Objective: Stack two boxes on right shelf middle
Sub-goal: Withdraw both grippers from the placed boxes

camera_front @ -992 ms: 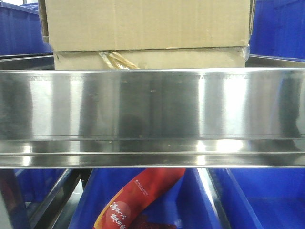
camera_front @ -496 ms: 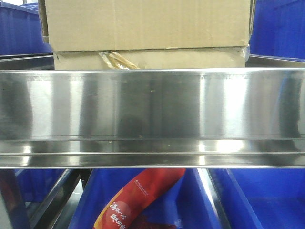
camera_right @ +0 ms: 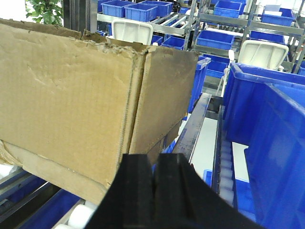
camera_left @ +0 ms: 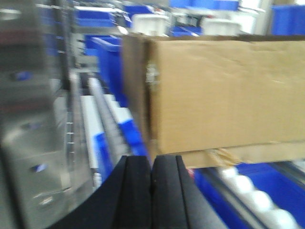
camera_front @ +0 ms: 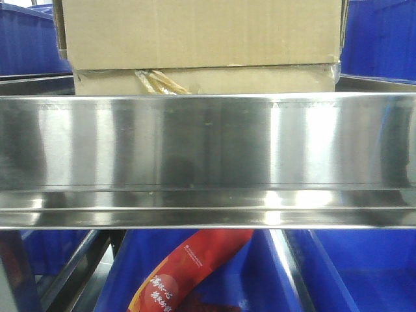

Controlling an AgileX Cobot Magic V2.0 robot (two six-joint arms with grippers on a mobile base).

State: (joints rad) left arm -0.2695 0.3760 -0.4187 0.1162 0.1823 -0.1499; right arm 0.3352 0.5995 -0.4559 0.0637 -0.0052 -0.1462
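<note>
Nothing much is seen to have moved since the earlier front frames; only the reflections on the steel look shifted a bit. The tall box [camera_front: 201,32] is stacked squarely on the flatter box [camera_front: 260,79], whose yellowish tape [camera_front: 159,82] is peeled up at the front. Both are parked on the right shelf middle [camera_front: 208,140], just behind its wide shiny front rail, which is broader than either box.

From the left wrist view, the left pincer [camera_left: 151,179] is seen clenched, pads pressed together, nothing held, just beside the lower corner of the stack. The right pincer [camera_right: 156,179] is likewise pinched together and empty, close under the other corner, where the cardboard edge is torn and creased.

Blue bins [camera_right: 267,124] are packed around on the neighbouring racks, and a red packet [camera_front: 188,266] is lying in a bin below the shelf.
</note>
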